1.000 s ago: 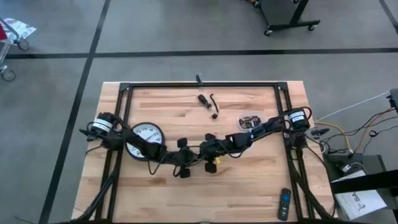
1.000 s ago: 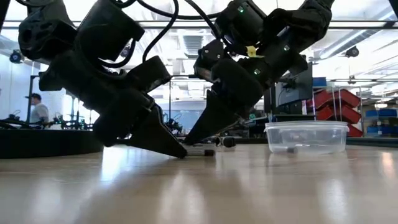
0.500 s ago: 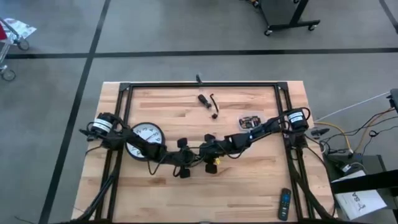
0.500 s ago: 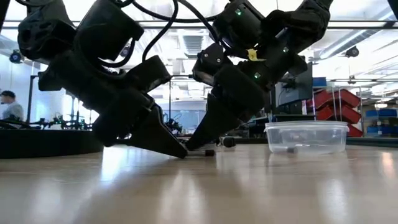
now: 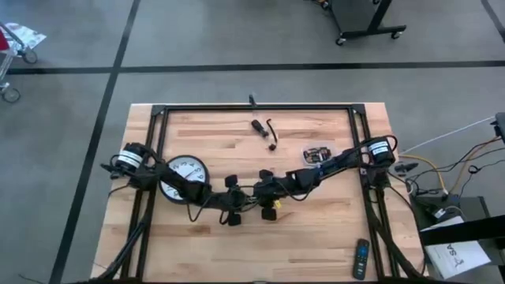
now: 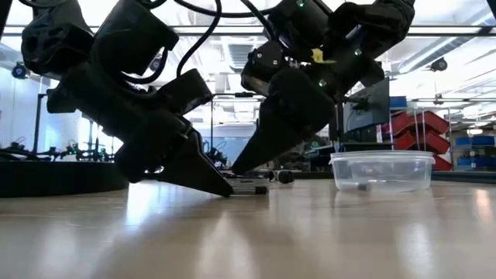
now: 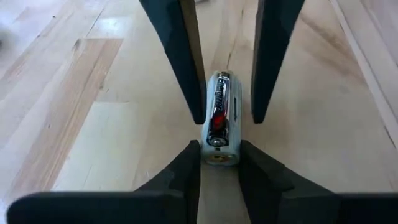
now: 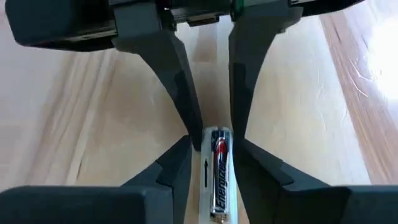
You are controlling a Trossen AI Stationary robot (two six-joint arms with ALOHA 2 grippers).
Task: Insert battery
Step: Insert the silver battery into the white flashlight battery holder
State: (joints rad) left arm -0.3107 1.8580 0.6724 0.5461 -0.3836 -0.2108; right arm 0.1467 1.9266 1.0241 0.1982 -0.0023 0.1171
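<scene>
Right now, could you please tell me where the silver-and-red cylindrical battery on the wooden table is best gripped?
Across its round sides near one end, coming down from above: the silver-and-red cylindrical battery lies in a small white holder on the wooden table. The left gripper and the right gripper straddle opposite ends.

Glossy battery (image 7: 219, 121), pale wood table (image 7: 74, 93)

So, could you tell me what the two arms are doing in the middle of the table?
Both grippers meet mid-table over one battery lying in a small white holder on the wood. The left gripper has its fingers either side of one end of the holder, and the right gripper straddles the other end. A wall clock, a clear tub and a remote lie elsewhere on the table.
</scene>
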